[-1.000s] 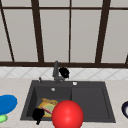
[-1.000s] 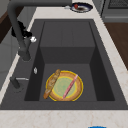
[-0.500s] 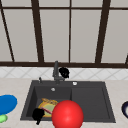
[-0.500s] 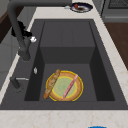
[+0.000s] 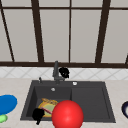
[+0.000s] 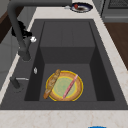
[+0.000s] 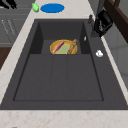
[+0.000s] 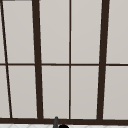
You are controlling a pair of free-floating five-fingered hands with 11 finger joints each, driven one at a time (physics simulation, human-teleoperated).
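Black against the pale tiles, the right hand hangs by the faucet, grip unclear, seemingly working it, while the left hand, fingers likewise unreadable, hovers off the counter's front edge.

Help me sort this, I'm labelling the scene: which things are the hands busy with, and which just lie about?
In hand: faucet by the right hand.
Lying about: yellow plate with bread, blue dish, red ball, dark bowl.
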